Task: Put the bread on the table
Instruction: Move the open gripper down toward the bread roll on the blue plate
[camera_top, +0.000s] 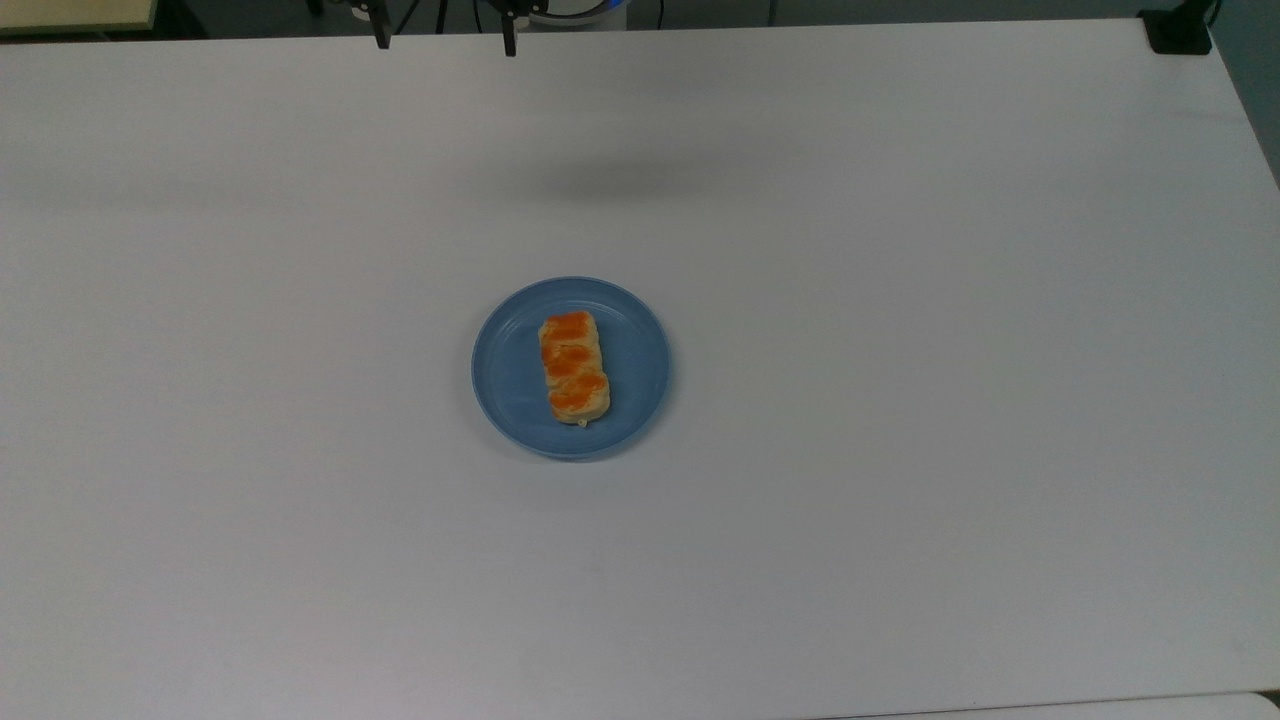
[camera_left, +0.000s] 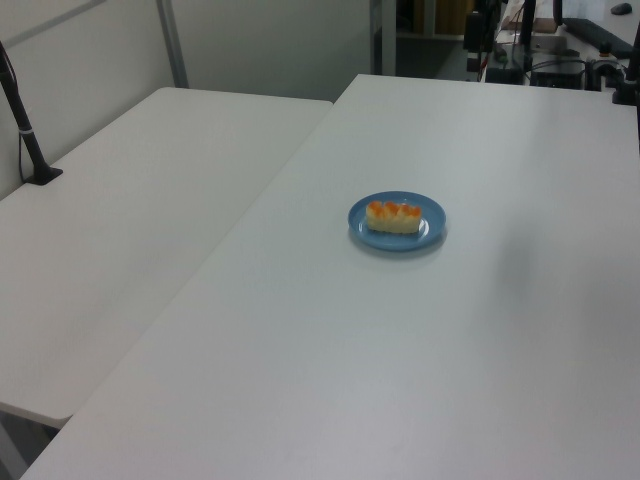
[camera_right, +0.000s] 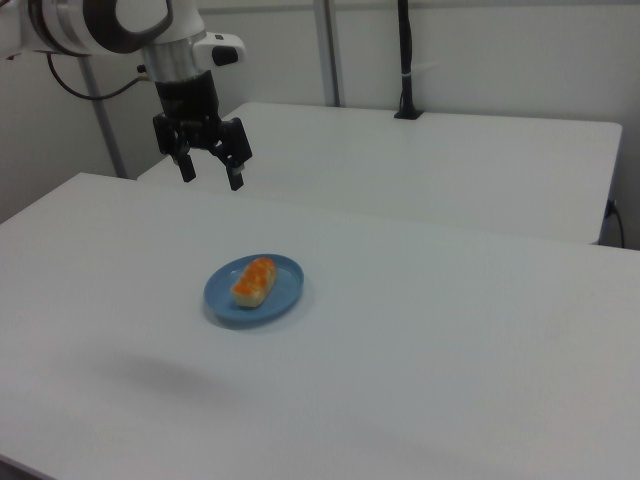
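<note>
The bread (camera_top: 574, 367), a tan loaf with three orange-brown bumps, lies lengthwise on a round blue plate (camera_top: 640, 370) near the middle of the white table (camera_top: 900, 450). The left view has the bread (camera_left: 393, 217) on the plate (camera_left: 432, 226), and in the right view the bread (camera_right: 254, 280) lies on the plate (camera_right: 285, 295) as well. My gripper (camera_right: 210, 173) hangs open and empty high above the table, up and to the right view's left of the plate. Its fingertips (camera_top: 382, 42) poke in at the top view's upper edge.
A second white table (camera_left: 130, 220) stands alongside, with a black pole (camera_right: 405, 60) clamped to its far edge. A black clamp (camera_top: 1178, 32) sits at the top view's upper right corner. Open tabletop surrounds the plate on all sides.
</note>
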